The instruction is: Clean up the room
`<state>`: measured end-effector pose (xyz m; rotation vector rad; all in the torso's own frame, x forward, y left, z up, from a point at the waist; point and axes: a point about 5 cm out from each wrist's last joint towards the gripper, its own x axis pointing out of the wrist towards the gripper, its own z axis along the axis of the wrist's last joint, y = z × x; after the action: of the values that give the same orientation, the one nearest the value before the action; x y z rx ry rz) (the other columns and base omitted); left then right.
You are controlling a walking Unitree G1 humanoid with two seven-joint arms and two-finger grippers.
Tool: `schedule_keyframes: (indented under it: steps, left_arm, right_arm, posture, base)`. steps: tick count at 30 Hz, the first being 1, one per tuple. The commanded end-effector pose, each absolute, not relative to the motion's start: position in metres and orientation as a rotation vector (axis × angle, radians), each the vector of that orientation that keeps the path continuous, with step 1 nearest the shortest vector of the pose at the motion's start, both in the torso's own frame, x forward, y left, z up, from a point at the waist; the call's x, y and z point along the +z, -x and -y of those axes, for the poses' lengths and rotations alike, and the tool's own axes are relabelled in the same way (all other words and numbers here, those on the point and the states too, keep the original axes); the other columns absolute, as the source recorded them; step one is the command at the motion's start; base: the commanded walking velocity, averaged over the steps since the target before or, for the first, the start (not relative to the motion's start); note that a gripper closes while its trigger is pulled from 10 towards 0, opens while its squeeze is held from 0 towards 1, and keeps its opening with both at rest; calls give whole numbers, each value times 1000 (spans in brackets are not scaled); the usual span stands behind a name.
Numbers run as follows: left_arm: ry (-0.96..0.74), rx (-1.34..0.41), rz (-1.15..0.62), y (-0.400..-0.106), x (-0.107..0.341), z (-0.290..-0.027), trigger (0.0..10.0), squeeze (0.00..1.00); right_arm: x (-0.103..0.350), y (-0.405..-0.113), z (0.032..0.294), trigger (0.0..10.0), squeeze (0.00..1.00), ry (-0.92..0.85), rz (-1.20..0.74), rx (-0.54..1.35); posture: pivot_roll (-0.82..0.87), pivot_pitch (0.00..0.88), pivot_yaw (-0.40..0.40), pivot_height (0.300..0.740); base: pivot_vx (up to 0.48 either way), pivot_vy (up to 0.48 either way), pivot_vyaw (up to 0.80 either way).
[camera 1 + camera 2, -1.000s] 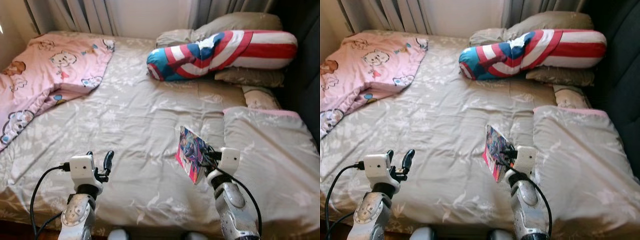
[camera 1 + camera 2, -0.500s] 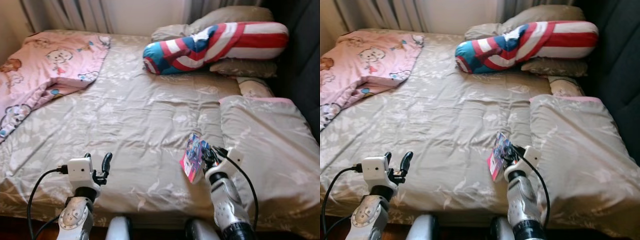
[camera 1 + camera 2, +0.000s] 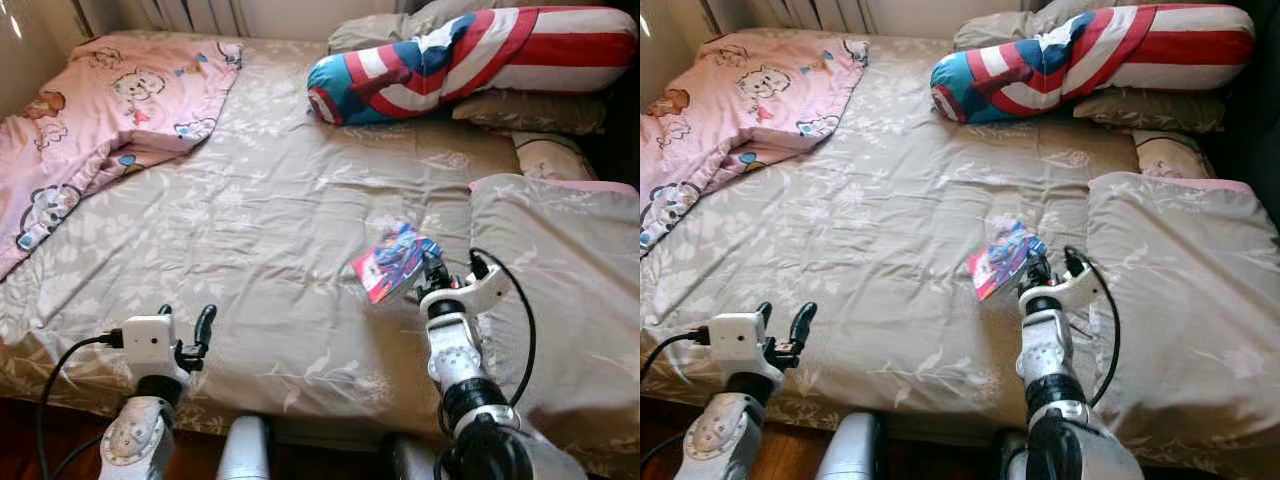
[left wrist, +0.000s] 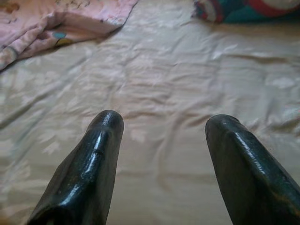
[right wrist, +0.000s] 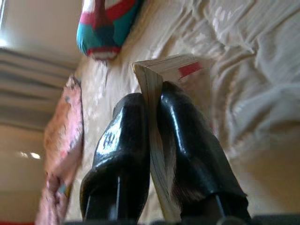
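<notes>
Left gripper hovers low over the near edge of the bed, its fingers spread wide with nothing between them; that forearm points forward and slightly down, and it has no part in the step. Right gripper is clamped on a thin book, the two fingers pinching its edge near the spine while the colourful cover tilts up and toward the middle of the bed. To do this step well, I judge the grip should stay firm and the wrist level, since a thin book held by one edge can swing or slip. The right forearm reaches forward, nearly level, above the bed's near side, beside the folded grey quilt, wrist bent forward.
</notes>
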<state>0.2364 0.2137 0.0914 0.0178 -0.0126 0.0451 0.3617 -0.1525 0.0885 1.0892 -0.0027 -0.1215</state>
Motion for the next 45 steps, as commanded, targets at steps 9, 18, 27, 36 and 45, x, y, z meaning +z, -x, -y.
schedule_keyframes:
  steps: [9, 18, 27, 36, 45]
  left_arm:
    - [-53, 33, -28, -222, 95, -218, 10000, 0]
    - [-83, 35, -55, -208, 101, -225, 10000, 0]
    - [-103, 24, -96, -196, 100, -224, 10000, 0]
    - [-121, 15, -117, -191, 101, -224, 10000, 0]
    - [-125, 12, -127, -189, 101, -223, 10000, 0]
  right_arm:
    - [27, -324, 174, 10000, 0, -1209, -177, -437]
    - [-16, -284, 175, 10000, 0, -1194, -350, -612]
    - [-24, -276, 175, 10000, 0, -1176, -401, -645]
    - [-33, -267, 174, 10000, 0, -1218, -423, -704]
    - [-36, -263, 171, 10000, 898, -1226, -444, -702]
  posture:
    - [302, 262, 42, 652]
    - [351, 295, 74, 652]
    - [373, 316, 89, 652]
    - [377, 329, 97, 652]
    - [372, 325, 97, 652]
  base:
    - [0, 0, 0]
    - [0, 0, 0]
    - [0, 0, 0]
    - [0, 0, 0]
    - [0, 0, 0]
